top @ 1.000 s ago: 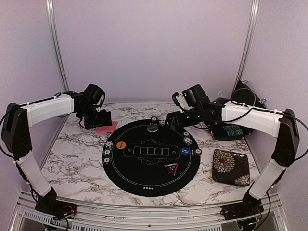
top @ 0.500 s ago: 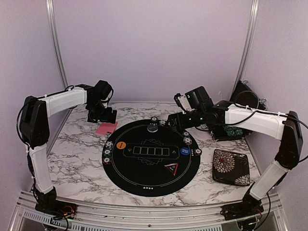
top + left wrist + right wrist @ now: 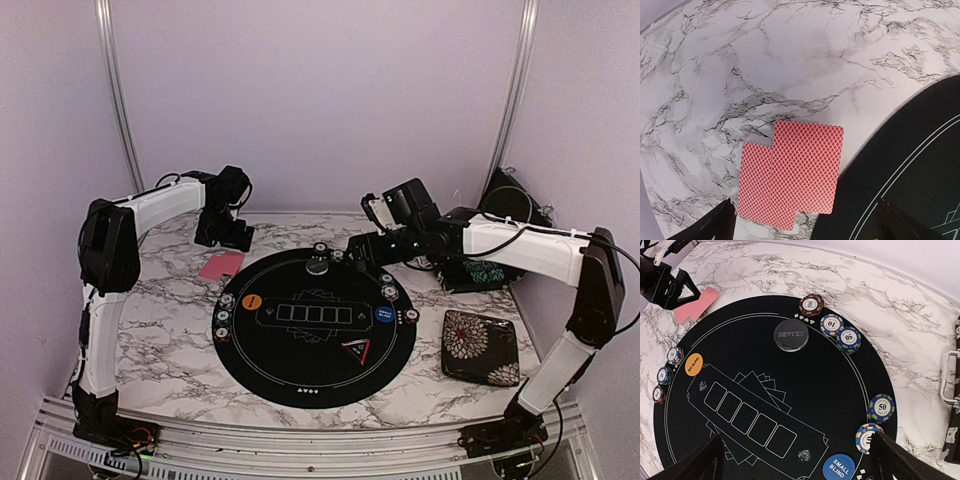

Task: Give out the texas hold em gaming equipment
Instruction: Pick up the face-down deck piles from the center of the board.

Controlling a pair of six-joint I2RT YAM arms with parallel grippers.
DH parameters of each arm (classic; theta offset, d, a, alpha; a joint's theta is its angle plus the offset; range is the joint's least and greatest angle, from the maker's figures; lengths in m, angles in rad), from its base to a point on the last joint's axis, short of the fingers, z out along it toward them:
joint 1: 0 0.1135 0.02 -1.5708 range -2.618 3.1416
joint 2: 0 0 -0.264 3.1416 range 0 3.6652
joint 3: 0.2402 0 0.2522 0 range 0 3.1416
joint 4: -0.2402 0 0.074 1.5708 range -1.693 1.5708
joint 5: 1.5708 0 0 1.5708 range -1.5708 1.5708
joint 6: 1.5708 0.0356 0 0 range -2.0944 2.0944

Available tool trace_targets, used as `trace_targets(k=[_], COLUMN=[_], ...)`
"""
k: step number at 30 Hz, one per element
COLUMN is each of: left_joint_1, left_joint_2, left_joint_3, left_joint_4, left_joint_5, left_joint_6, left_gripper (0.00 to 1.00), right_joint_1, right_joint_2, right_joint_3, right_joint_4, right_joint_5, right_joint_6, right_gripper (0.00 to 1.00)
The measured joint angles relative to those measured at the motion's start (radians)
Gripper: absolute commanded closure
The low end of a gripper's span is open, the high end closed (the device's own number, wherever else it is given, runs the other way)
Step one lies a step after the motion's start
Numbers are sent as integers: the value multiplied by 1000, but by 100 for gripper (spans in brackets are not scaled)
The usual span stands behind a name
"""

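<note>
Both claws hang wide apart and empty: the left claw [image 3: 228,235] hovers above the far-left of the table [image 3: 160,330], the right claw [image 3: 357,250] over the far rim of the mat [image 3: 300,375]. Two red-backed cards [image 3: 792,175] lie face down, overlapping, just beside the mat. Chip stacks [image 3: 831,324] sit at three spots round the rim, and the orange button [image 3: 693,364], blue button [image 3: 838,467] and triangle marker [image 3: 358,350] are placed. I'd say it's well along, though the other two spots show no cards and the five centre boxes [image 3: 745,419] are bare
</note>
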Motion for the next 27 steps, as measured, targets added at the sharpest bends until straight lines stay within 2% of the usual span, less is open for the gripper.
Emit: trace_targets(k=[7,27], left_joint_1=[0,-1], left_joint_2=[91,217], left_joint_3=[112,259], left_joint_4=[-37,-90], left_joint_5=[-37,-95], left_joint_6=[16,50], left_gripper=[1,1], right_joint_1=[-4,-21], right_joint_2=[28,60], right_joint_3=[39,64], right_joint_4=[0,-1], right_joint_5=[0,-14], right_joint_6=[0,0], right_gripper=[2,2])
